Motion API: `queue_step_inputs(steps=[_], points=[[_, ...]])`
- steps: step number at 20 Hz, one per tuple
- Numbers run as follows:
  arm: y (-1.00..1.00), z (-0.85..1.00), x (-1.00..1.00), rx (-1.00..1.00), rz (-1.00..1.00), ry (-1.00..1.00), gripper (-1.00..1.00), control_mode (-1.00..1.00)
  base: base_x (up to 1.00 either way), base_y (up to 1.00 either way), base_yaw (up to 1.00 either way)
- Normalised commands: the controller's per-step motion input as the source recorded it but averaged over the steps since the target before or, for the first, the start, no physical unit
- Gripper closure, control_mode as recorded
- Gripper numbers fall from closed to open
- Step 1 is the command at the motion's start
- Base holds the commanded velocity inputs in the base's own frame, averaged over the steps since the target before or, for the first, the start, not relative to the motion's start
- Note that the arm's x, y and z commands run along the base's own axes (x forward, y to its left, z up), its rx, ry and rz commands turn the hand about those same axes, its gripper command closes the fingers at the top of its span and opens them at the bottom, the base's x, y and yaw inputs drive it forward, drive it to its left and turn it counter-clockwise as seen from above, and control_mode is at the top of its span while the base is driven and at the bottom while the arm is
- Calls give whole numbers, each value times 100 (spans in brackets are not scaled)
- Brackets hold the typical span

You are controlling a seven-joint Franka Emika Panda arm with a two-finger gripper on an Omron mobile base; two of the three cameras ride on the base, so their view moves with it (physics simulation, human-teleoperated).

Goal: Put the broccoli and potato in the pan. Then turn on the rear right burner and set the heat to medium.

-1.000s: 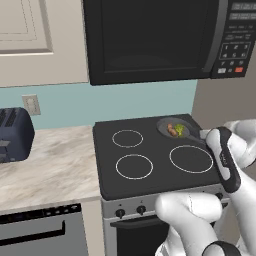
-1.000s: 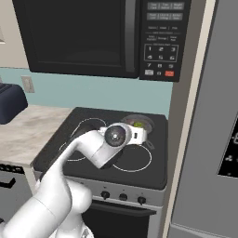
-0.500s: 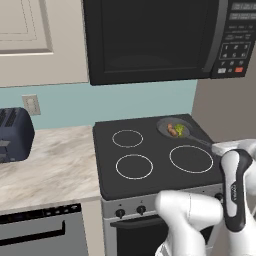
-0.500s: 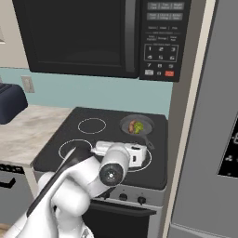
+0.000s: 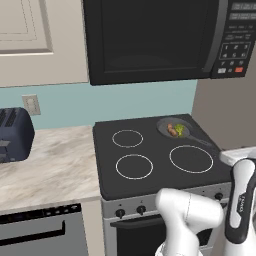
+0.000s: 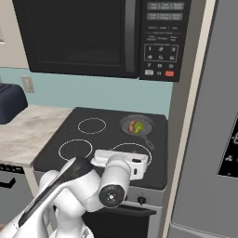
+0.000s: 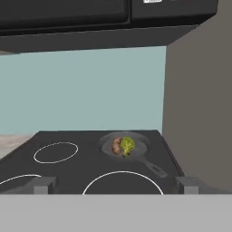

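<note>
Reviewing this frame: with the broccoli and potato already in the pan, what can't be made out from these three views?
- Knobs: left base view, too small to read any setting; some hide behind the arm.
- Knobs in the right base view: mostly covered by the arm.
- Gripper: hand view, body cut by the bottom edge.
- Potato: hand view, partly behind the broccoli in the pan.
- Burner heat: no view shows any glow.

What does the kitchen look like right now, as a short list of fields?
pan: round dark grey frying pan, on the rear right burner
broccoli: small yellow-green floret, in the pan
potato: small orange-brown piece, in the pan, beside the broccoli
tool: two-finger tool, open, empty, low at the stove's front
toaster: dark toaster, on the marble counter
</note>
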Motion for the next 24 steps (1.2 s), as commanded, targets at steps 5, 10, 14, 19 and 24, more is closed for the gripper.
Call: queue_step_inputs(steps=[5, 10, 14, 19, 24], points=[[0, 0, -23, 0, 2, -3, -100, -100, 0, 0, 0], [4, 0, -23, 0, 6, -1, -100, -100, 0, 0, 0], [12, 0, -28, 0, 8, 0, -100, -100, 0, 0, 0], [33, 25, 17, -1, 6, 8, -100, -100, 0, 0, 0], [33, 20, 28, -1, 1, 16, -100, -100, 0, 0, 0]])
